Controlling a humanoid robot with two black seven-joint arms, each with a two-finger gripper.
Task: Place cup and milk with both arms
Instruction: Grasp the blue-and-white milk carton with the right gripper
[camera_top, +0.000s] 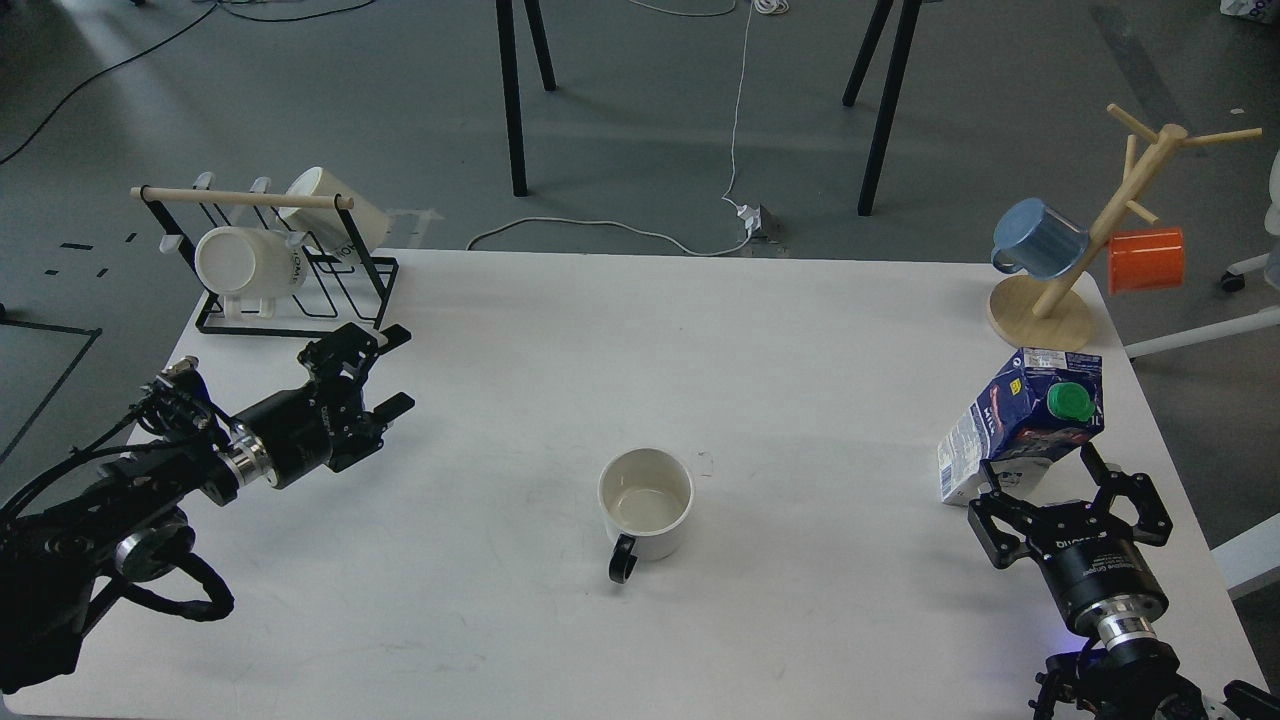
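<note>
A white cup (646, 500) with a black handle stands upright near the middle front of the white table (640, 330), handle toward me. A blue milk carton (1020, 425) with a green cap stands at the right. My right gripper (1045, 480) is open just in front of the carton's base, its left finger in front of the near face and its right finger past the right side. My left gripper (393, 370) is open and empty, at the left, well apart from the cup.
A black wire rack (290, 265) with two white mugs stands at the back left, just behind my left gripper. A wooden mug tree (1075, 260) with a blue mug and an orange mug stands at the back right, behind the carton.
</note>
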